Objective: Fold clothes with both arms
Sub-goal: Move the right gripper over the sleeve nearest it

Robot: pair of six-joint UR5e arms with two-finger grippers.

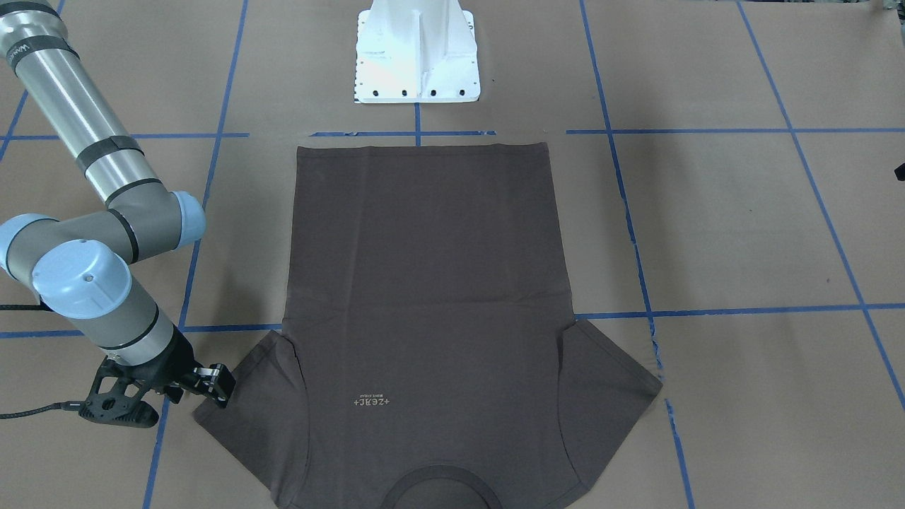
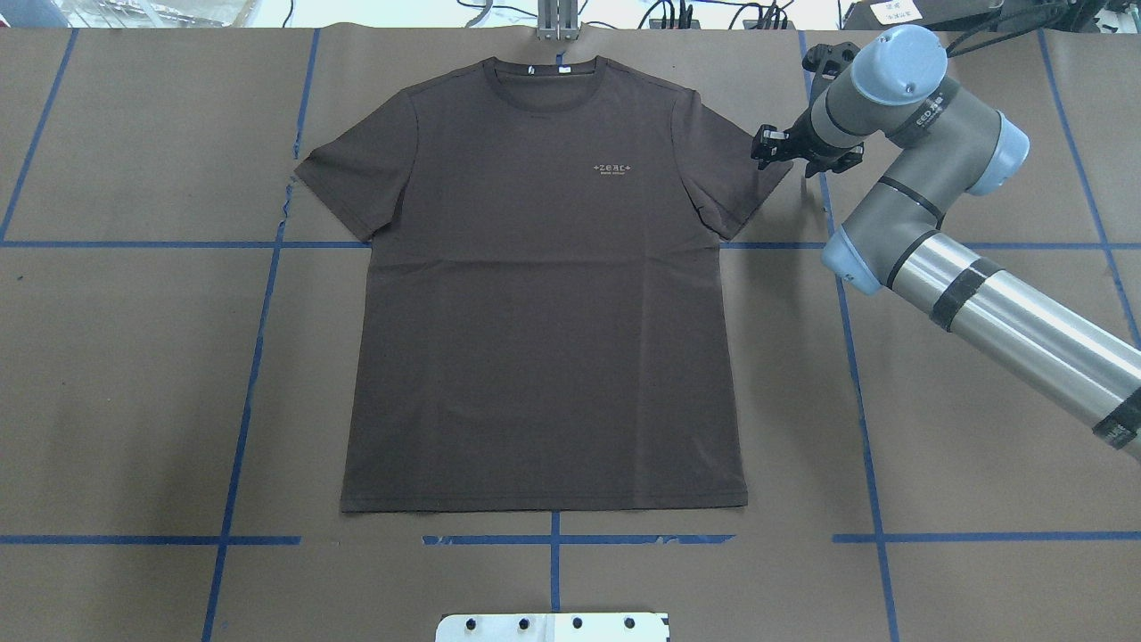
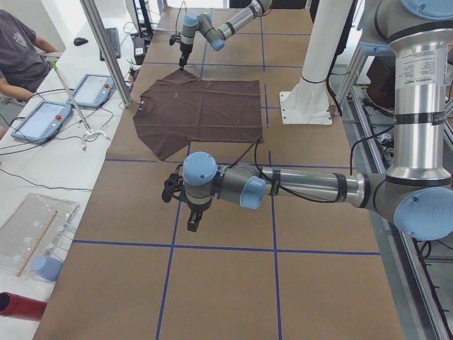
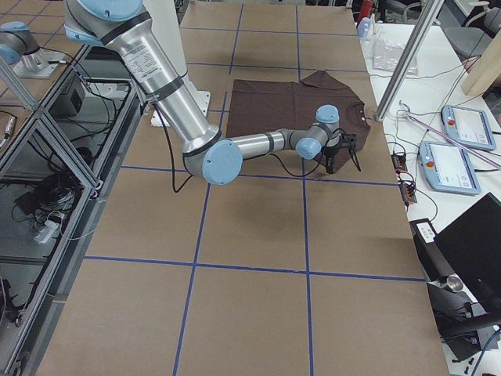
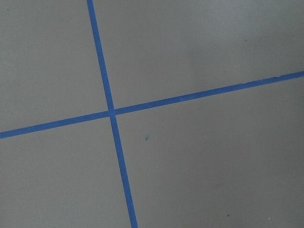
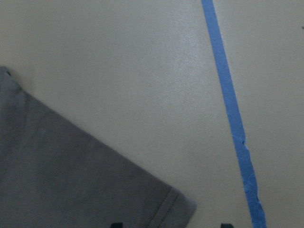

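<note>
Sleeve corner [image 6: 178, 205] of the dark brown-grey short-sleeved T-shirt [image 2: 544, 285] lies just beneath my black right gripper [image 2: 763, 148], jaws released. Whether my left gripper [image 3: 192, 221] is clenched, I cannot tell.

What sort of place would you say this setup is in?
Most likely a robotics lab set up for testing: a table papered in brown with a blue tape grid, touchscreen pendants on the side bench, and a person seated beside them.

The front view's bottom edge cuts the T-shirt [image 1: 424, 283] collar; the left gripper [image 3: 192, 226] I cannot judge from that view.
</note>
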